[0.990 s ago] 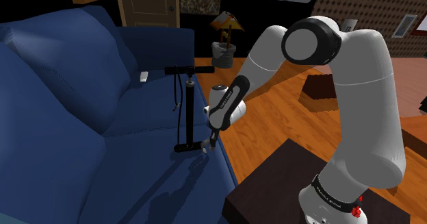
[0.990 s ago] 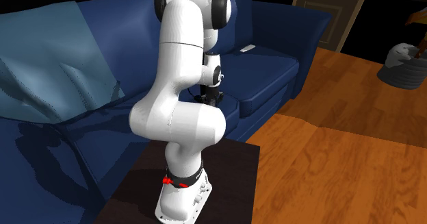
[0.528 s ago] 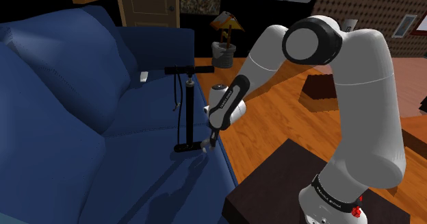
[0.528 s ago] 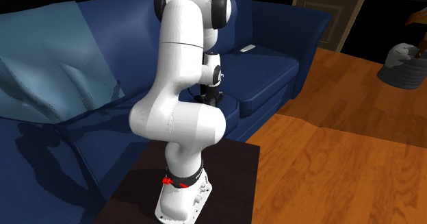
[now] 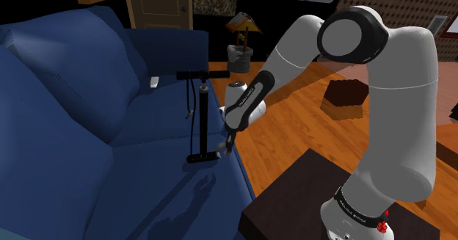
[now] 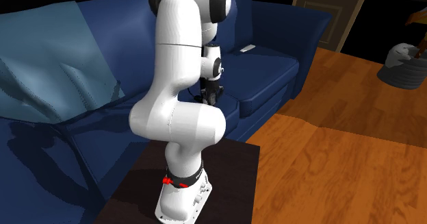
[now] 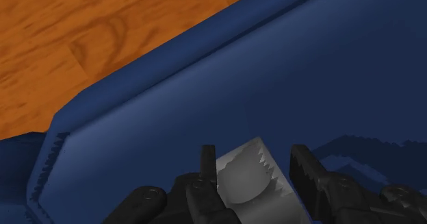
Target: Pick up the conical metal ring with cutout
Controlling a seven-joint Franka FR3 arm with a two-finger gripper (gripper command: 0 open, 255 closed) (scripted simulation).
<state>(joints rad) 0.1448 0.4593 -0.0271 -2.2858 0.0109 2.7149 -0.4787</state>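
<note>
From the wrist, end effector [image 7: 252, 154] clasps a grey ring [image 7: 243, 183].

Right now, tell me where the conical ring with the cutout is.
In the wrist view the grey ring is clasped between the black fingers, over the blue sofa seat near its front edge. The shoulder view shows the black pump beside it.

Blue sofa [image 5: 73, 128], wooden floor [image 5: 288, 139], brown door [image 5: 158, 4]

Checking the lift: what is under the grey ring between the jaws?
Blue sofa cushion shows beneath the grey ring; the patch straight under it is covered by the ring itself.
</note>
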